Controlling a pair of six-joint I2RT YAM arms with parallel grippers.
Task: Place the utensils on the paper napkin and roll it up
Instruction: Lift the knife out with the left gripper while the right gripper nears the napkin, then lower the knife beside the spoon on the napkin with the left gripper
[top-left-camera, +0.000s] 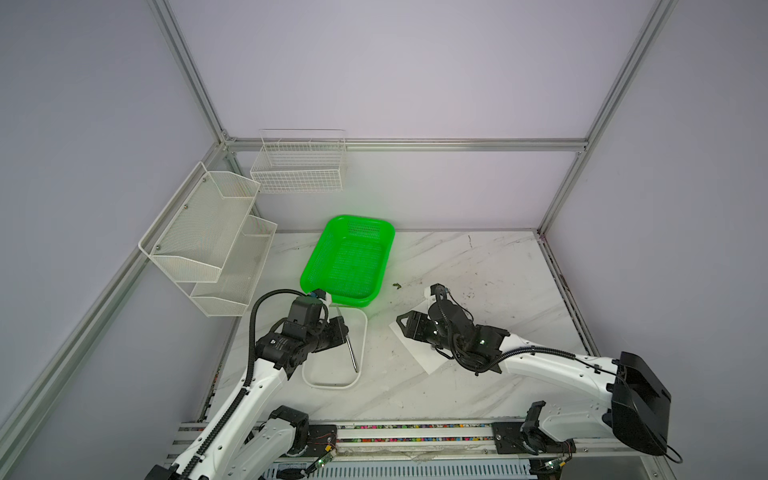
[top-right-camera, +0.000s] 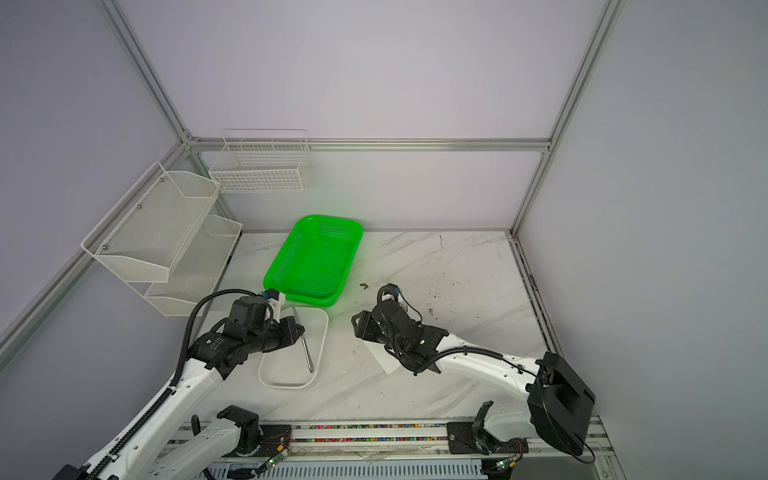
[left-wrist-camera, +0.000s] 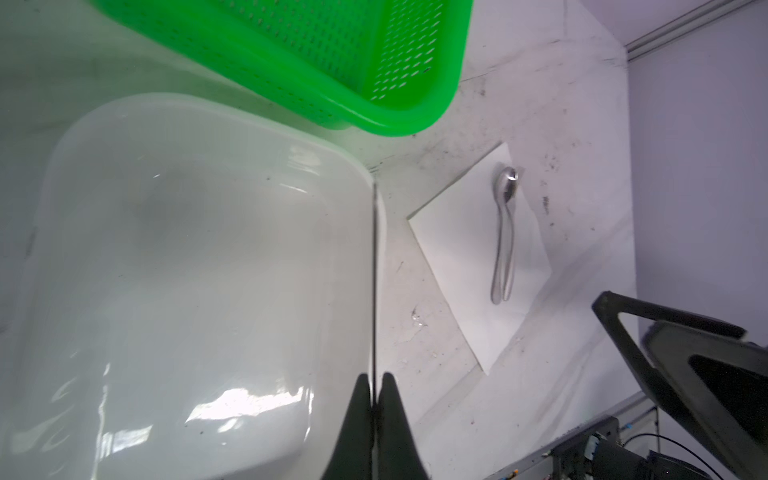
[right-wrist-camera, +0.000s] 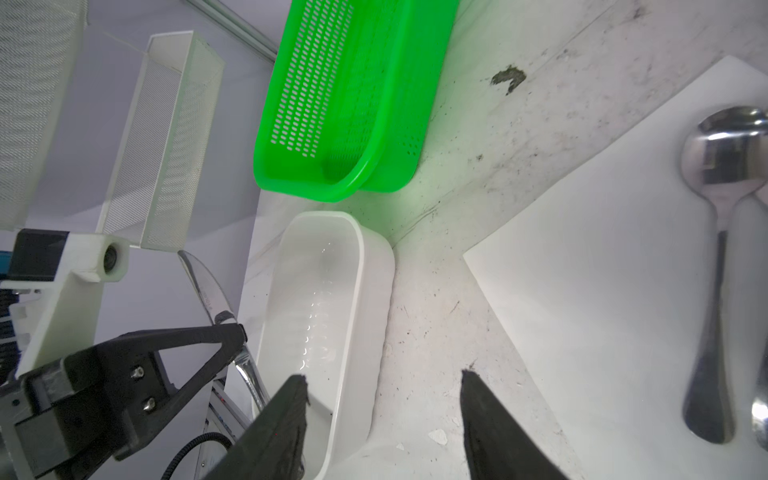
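Left pincer (left-wrist-camera: 375, 384) clamped shut on the knife (left-wrist-camera: 374, 270), holding it above the white tray (left-wrist-camera: 166, 249). Right pincer (right-wrist-camera: 386, 382) spread apart, nothing in it, low over the worktop (top-left-camera: 478, 266) between tray and paper napkin (left-wrist-camera: 457, 249). Spoon (left-wrist-camera: 505, 187) lies on the napkin, a second handle (left-wrist-camera: 508, 266) against it, kind unclear. Green basket (top-left-camera: 349, 257) just behind the tray.
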